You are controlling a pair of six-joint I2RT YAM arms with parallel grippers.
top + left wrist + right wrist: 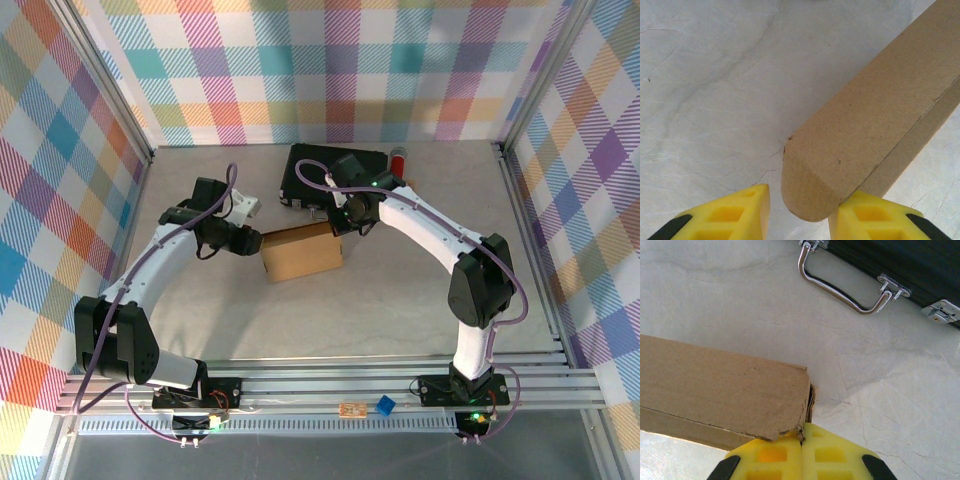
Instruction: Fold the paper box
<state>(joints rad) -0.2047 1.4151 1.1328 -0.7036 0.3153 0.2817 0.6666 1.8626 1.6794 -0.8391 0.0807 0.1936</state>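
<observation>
Straddling box (865,125) corner, my left pincer (800,212) released; right pincer (801,447) clenched at torn edge, nip on cardboard unclear; case (900,260) cut off.

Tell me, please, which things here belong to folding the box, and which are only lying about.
For the job: paper box, left hand, right hand.
Lying about: black case, red object beside it, small blue block on the front rail.

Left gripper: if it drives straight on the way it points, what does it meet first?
The paper box. Its rounded end sits between the open fingers of the left gripper, close to one finger, so any advance likely meets cardboard at once. Whether they already touch is unclear.
</observation>
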